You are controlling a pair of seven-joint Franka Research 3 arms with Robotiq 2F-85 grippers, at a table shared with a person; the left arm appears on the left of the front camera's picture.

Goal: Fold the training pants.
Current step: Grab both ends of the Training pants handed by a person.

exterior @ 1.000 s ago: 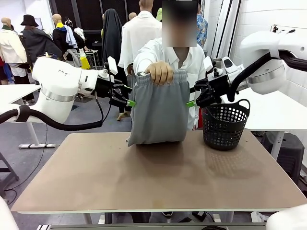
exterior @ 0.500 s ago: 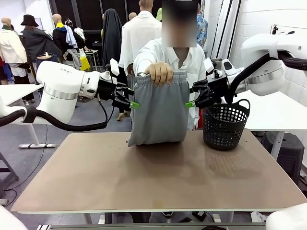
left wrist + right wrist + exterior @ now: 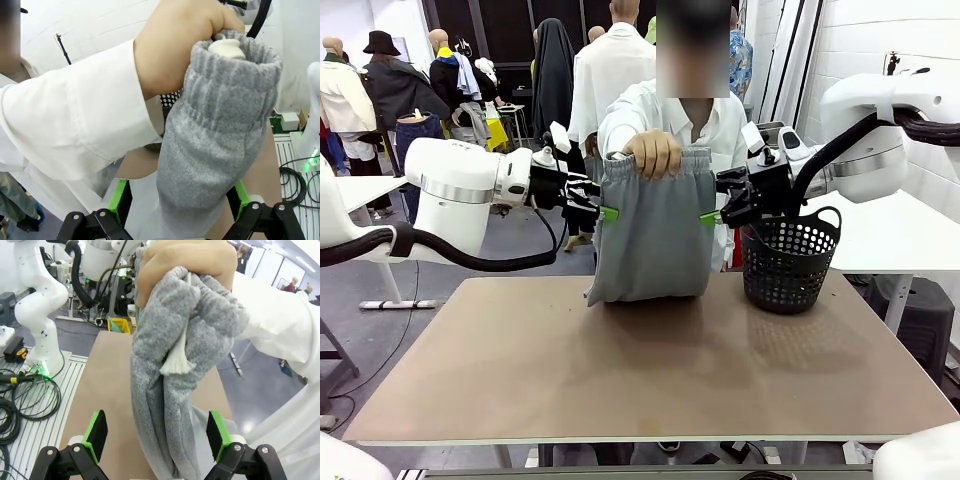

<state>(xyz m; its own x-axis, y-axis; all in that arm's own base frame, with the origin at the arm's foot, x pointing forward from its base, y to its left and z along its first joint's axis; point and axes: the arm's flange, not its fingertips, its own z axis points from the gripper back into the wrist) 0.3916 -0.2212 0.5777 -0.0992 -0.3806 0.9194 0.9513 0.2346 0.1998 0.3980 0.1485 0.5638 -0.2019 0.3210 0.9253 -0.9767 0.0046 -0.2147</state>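
Over the table far edge, person's hand clenched on training pants waistband, left gripper, right gripper, both spread wide, fabric between pads

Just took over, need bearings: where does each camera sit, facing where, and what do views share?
Front view: fixed between the arms, facing across the brown table at the person; left gripper and right gripper, both open, flank the hanging light grey jersey training pants.
Left wrist view: on the left wrist, looking along its green pads straddling the pants' edge.
Right wrist view: on the right wrist, green pads straddling the opposite edge, near the pale drawstring.
Shared: all three show the person's hand gripping the pants' waistband.
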